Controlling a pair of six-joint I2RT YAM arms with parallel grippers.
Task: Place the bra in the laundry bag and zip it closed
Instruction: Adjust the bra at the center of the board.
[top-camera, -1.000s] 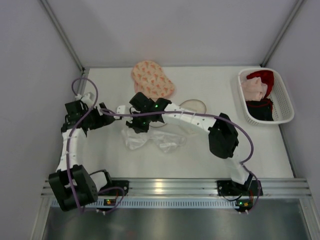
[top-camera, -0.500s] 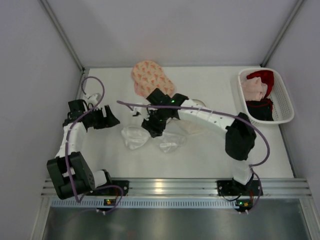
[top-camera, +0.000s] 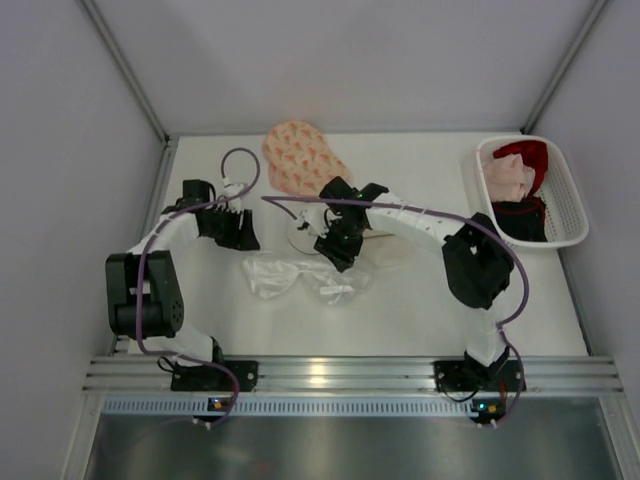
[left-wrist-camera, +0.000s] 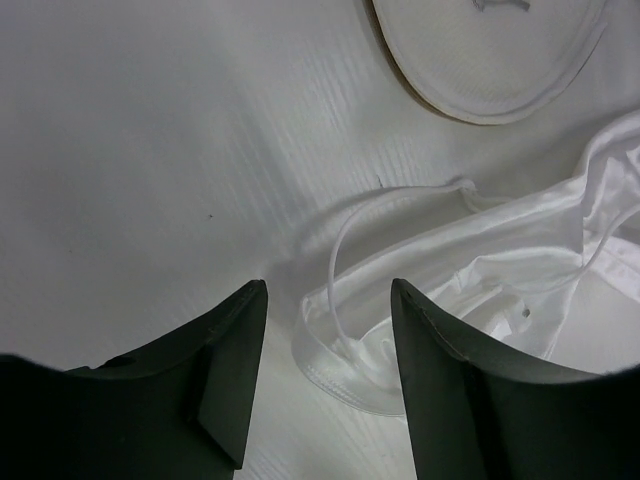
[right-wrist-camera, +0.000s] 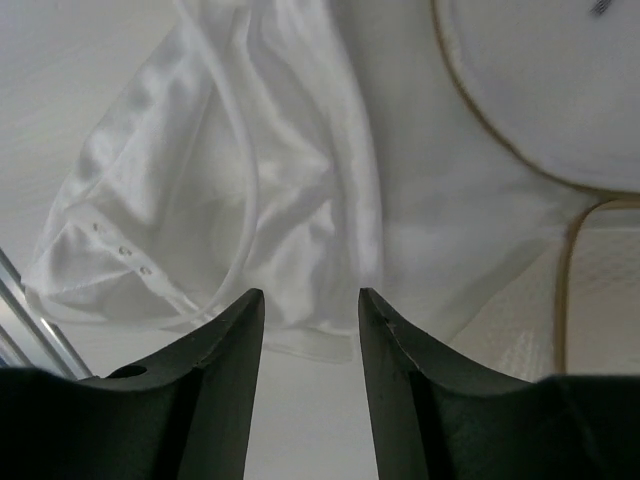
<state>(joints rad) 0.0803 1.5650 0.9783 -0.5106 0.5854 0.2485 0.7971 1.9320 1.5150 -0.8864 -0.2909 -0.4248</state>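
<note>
The white satin bra (top-camera: 300, 278) lies crumpled on the table in front of both grippers. The laundry bag (top-camera: 392, 248) is a white mesh pouch with a beige rim; it lies just behind the bra, partly under the right arm. My left gripper (top-camera: 240, 230) is open at the bra's left end. In the left wrist view a thin strap and the band edge of the bra (left-wrist-camera: 480, 290) lie below the gripper (left-wrist-camera: 328, 285), with the bag (left-wrist-camera: 490, 60) beyond. My right gripper (top-camera: 338, 255) is open and empty over the bra (right-wrist-camera: 250, 200), with the bag (right-wrist-camera: 560, 90) alongside in its wrist view.
A pink patterned cup-shaped piece of fabric (top-camera: 305, 158) lies at the back of the table. A white plastic basket (top-camera: 575, 190) with red, pink and black garments stands at the back right. Grey walls close in the table on three sides.
My left arm swung in from the left edge to the bra's left end and narrowed its jaws a little. The right gripper opened and shifted right over the bra.
</note>
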